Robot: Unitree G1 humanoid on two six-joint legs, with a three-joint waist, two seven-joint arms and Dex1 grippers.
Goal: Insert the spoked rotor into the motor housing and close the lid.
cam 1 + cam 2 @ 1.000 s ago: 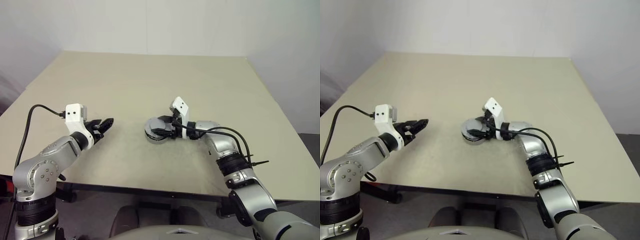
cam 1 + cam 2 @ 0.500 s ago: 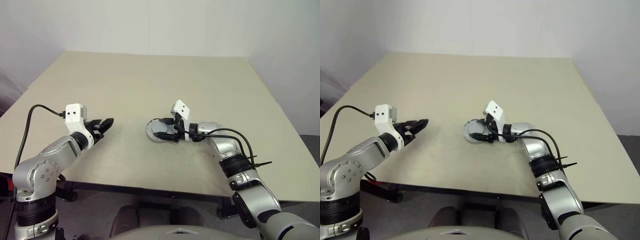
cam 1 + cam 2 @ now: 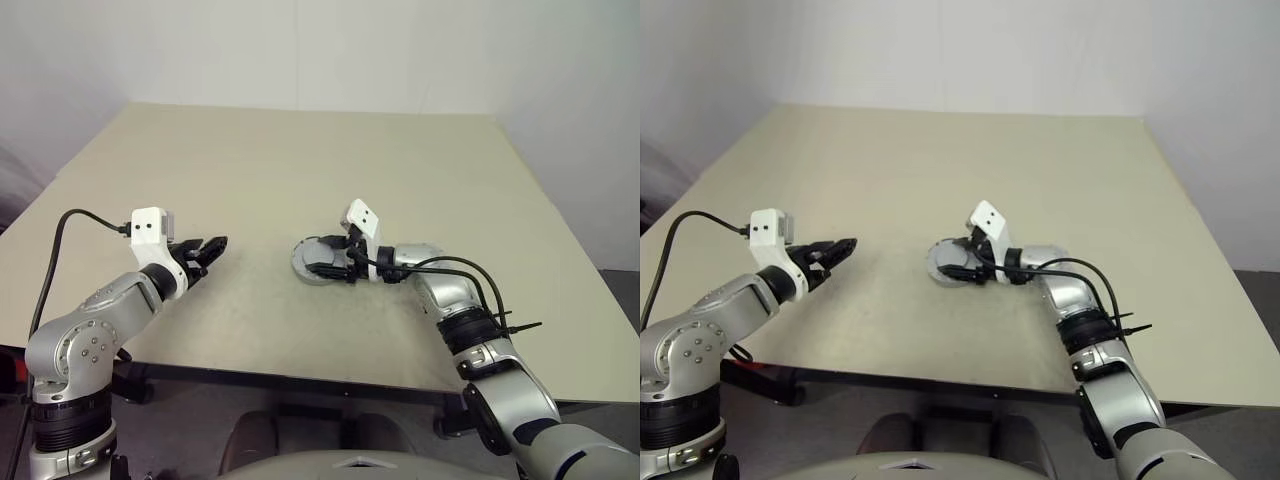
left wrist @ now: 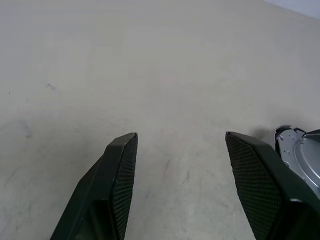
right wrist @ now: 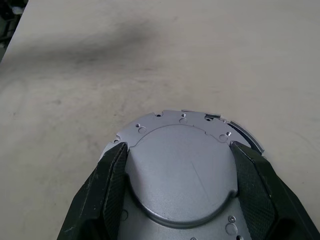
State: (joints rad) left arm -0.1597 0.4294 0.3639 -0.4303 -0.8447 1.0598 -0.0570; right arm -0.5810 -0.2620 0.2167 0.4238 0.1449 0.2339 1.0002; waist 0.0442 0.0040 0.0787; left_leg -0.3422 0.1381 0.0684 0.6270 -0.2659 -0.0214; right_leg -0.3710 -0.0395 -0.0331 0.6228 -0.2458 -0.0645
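From the head views, the lid [image 3: 318, 262] lies near the middle of the table [image 3: 300, 160], with the right gripper [image 3: 318, 265] closed around its sides. The left gripper [image 3: 212, 246] hovers well apart. Left wrist view: jaws spread wide, holding nothing. Right wrist view: both fingers [image 5: 112, 180] press the lid's smooth grey face edges.

No text, label, brand, number or sign can be read anywhere, neither on the grey lid [image 5: 182, 172] between the right gripper's [image 5: 180, 187] fingers nor on the bare table [image 3: 300, 170] around it.
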